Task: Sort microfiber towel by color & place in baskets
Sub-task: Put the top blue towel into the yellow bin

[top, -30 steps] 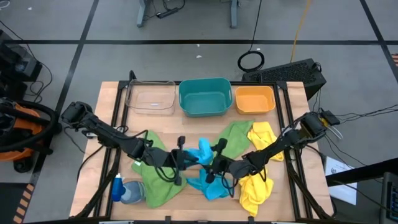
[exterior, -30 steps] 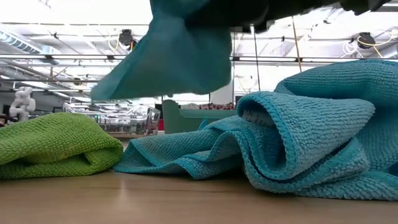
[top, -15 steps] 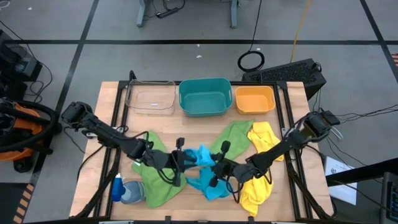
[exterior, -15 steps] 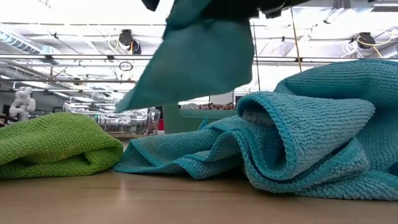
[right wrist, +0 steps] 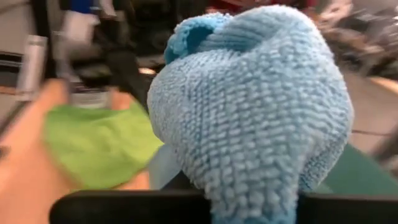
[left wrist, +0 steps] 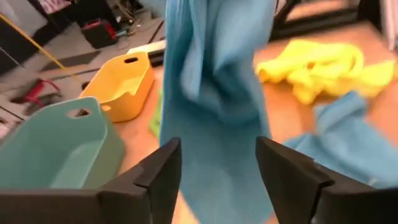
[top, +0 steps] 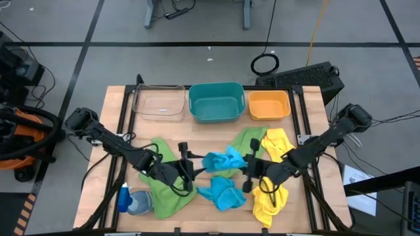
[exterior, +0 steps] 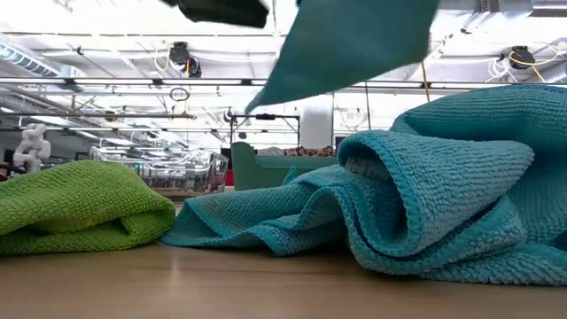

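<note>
A blue microfiber towel (top: 223, 160) hangs lifted over the table's middle, and my right gripper (top: 248, 172) is shut on its right end. My left gripper (top: 187, 167) stands open just left of it; in the left wrist view the towel (left wrist: 217, 93) hangs just ahead of its spread fingers (left wrist: 163, 177). A second blue towel (top: 223, 194) lies crumpled on the table below. The clear basket (top: 159, 103), the teal basket (top: 216, 102) and the orange basket (top: 269, 105) stand in a row at the far edge. My right gripper pinches a bunched end of the blue towel (right wrist: 249, 180) between its two fingers, several layers together. The fingers come roughly level from the table's right side. The towel is lifted clear of the table, and its free part (exterior: 354, 44) hangs slack toward the left gripper.
Green towels lie at the near left (top: 164, 187) and at the centre right (top: 246, 141). Yellow towels (top: 272, 193) lie under and beside the right arm. A blue bottle (top: 125, 198) lies at the near left corner.
My left gripper has opened and let go of the blue towel. My right gripper has shut on it and drawn back toward the table's right edge, carrying the towel with it, lifted clear and swinging rightward.
</note>
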You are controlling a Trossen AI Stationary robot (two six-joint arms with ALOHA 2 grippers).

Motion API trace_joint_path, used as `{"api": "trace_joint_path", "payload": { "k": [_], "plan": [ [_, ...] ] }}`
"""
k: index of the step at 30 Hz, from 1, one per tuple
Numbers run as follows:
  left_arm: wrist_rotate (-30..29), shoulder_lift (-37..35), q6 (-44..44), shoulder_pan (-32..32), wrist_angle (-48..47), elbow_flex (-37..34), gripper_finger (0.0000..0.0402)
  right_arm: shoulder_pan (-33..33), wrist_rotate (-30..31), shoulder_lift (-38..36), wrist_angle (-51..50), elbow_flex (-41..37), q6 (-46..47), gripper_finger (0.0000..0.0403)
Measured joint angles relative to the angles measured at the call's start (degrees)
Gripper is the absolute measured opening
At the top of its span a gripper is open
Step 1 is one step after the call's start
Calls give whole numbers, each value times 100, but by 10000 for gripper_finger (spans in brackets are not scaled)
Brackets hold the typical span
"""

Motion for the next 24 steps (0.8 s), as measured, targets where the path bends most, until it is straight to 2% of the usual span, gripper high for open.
{"api": "trace_joint_path", "payload": {
  "k": [3,6,8,11,15,19,24],
  "plan": [
    [-410,267,393,1,-49,-105,216,123,-315,-413,-378,0,52,13],
    [-885,616,899,99,90,-106,217,269,-351,-767,-427,0,46,13],
    [-1029,872,1355,166,505,-110,217,365,-368,-909,-345,0,-20,13],
    [-1036,1190,2460,215,1763,-110,217,422,-474,-956,-243,0,-86,13],
    [-888,1628,4229,-19,4119,-106,217,403,-423,-827,-311,0,80,13],
    [-664,1976,5428,-297,5712,61,217,343,7,-502,-325,-2,270,13],
    [-557,2208,5933,-508,5880,459,232,245,1116,-66,-110,-2,640,17]
  ]
}}
